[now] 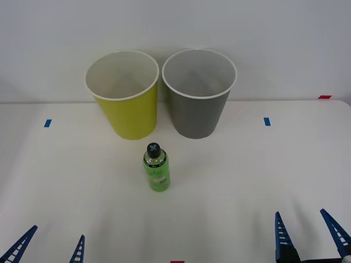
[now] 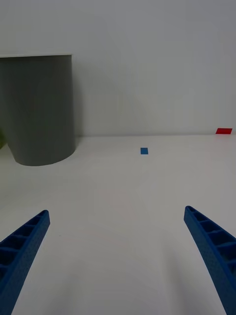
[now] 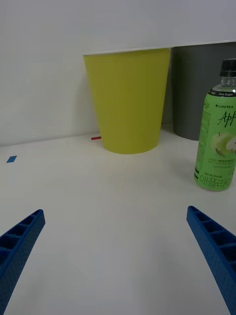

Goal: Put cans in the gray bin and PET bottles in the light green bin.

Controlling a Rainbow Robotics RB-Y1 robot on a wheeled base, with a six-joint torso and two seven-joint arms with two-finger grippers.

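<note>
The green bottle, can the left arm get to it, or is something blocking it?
Probably yes. The green bottle stands upright on bare table, in front of the light green bin and the gray bin. The left gripper is open at the near edge, with nothing between them.

front: high, down | wrists: low, forward | shared: gray bin (image 1: 198,104)

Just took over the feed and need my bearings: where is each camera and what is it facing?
Front: above the arms, looking down at light green bin, gray bin, PET bottle; both open end effectors, left, right.
Left wrist: low over the table, facing bottle and both bins.
Right wrist: low, facing gray bin.
Shared: gray bin.
</note>
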